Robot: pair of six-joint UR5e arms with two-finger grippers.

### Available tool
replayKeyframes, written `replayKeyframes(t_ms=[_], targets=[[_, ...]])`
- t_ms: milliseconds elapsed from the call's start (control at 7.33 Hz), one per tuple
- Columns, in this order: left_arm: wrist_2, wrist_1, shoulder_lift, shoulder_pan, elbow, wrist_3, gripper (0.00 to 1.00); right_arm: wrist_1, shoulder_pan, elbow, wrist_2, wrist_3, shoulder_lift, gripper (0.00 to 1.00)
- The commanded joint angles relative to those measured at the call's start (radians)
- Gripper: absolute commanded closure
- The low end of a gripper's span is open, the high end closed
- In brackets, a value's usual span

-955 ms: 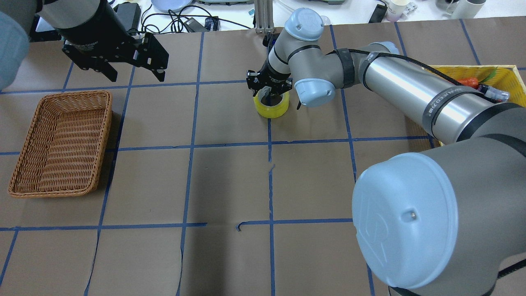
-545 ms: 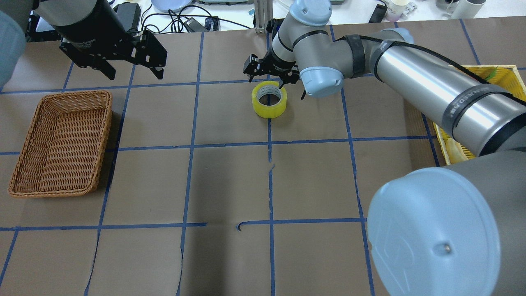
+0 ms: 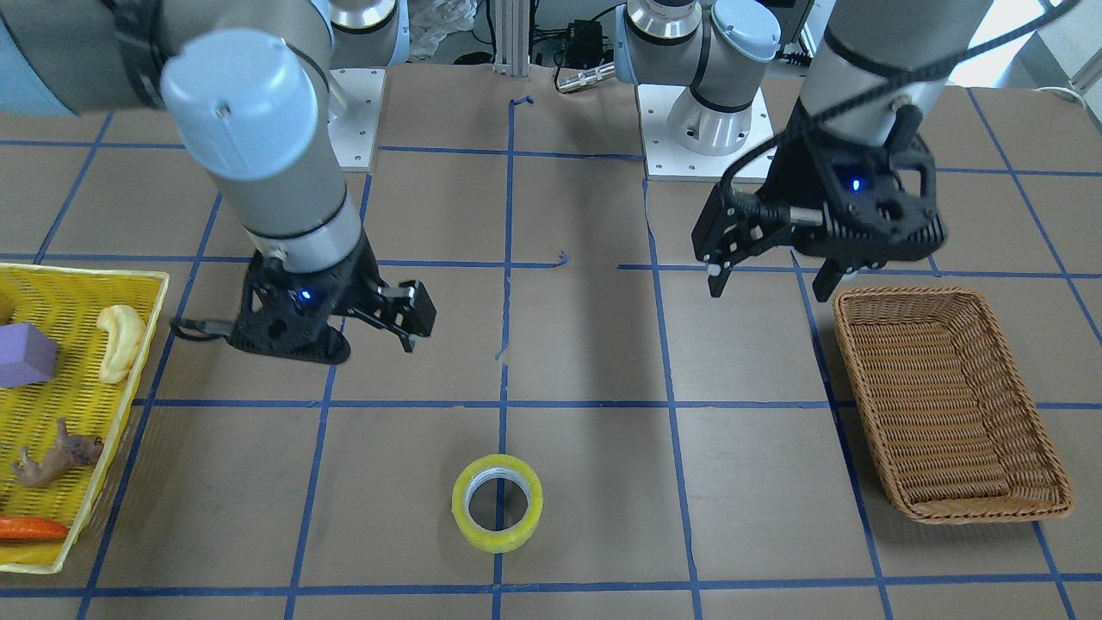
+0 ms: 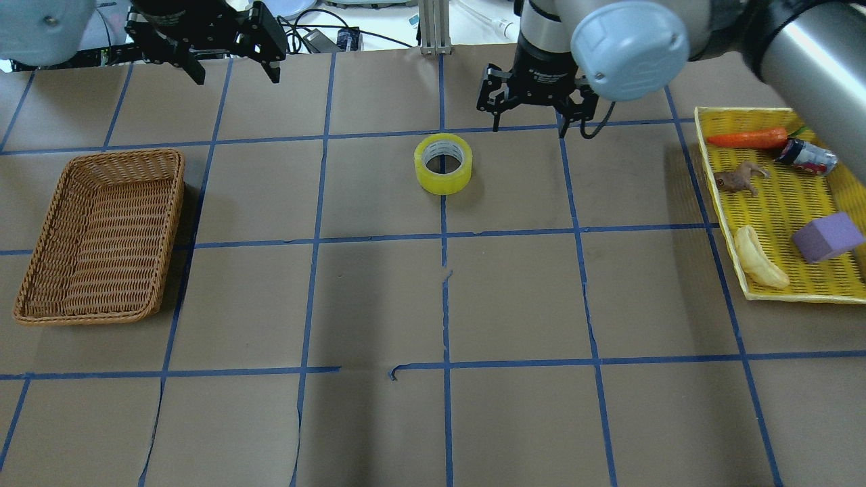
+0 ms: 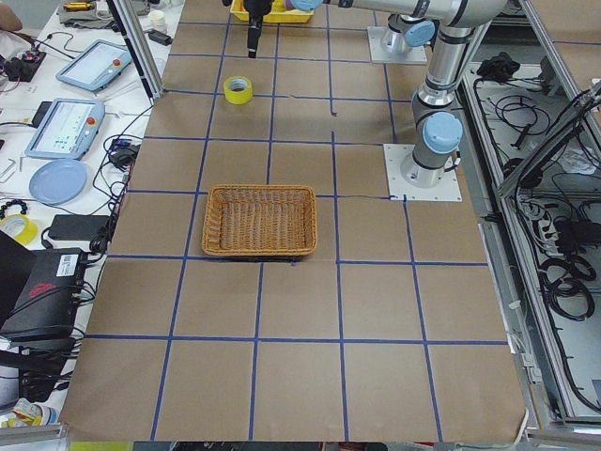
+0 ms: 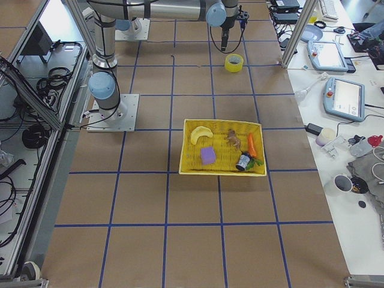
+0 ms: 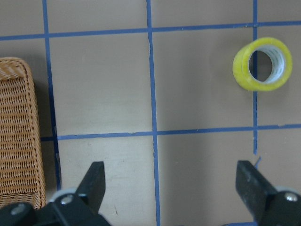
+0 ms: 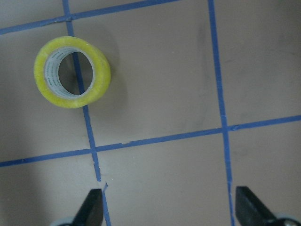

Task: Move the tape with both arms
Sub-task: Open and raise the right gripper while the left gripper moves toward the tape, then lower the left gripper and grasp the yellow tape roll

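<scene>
The yellow-green tape roll [image 4: 443,163] lies flat on the brown table on a blue grid line, held by nothing. It also shows in the front view [image 3: 498,502], the left wrist view [image 7: 262,64] and the right wrist view [image 8: 72,72]. My right gripper [image 4: 529,130] is open and empty, raised behind and to the right of the tape; it also shows in the front view [image 3: 405,327]. My left gripper [image 4: 237,78] is open and empty, raised at the far left behind the basket; it also shows in the front view [image 3: 775,288].
A brown wicker basket [image 4: 101,237] sits at the left, with nothing in it. A yellow mesh tray [image 4: 778,196] at the right holds a carrot [image 4: 744,138], a can, a toy animal, a banana and a purple block [image 4: 827,237]. Cables and devices lie beyond the far edge.
My right gripper, which was down around the tape's rim, has lifted off it and moved back and to the right. The tape stays put. My left gripper has moved further back.
</scene>
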Motion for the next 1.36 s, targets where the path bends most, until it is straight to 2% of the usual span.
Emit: replayKeyframes(t_ms=[0, 136, 818, 1091, 1227], targets=[[-0.008, 0.136, -0.184, -0.105, 0.056, -0.097, 0.00, 0.105, -0.028, 0.011, -0.025, -0.053, -0.133, 0.00], [-0.002, 0.194, -0.253, -0.170, 0.063, -0.167, 0.00, 0.124, -0.035, 0.011, -0.032, -0.158, -0.157, 0.00], [-0.063, 0.463, -0.528, -0.184, 0.051, -0.166, 0.00, 0.080, -0.033, 0.017, -0.029, -0.167, -0.158, 0.00], [-0.057, 0.476, -0.559, -0.224, 0.033, -0.181, 0.00, 0.044, -0.027, 0.032, -0.025, -0.159, -0.158, 0.00], [-0.062, 0.496, -0.558, -0.227, -0.008, -0.184, 0.00, -0.003, -0.024, 0.046, -0.023, -0.159, -0.158, 0.00]])
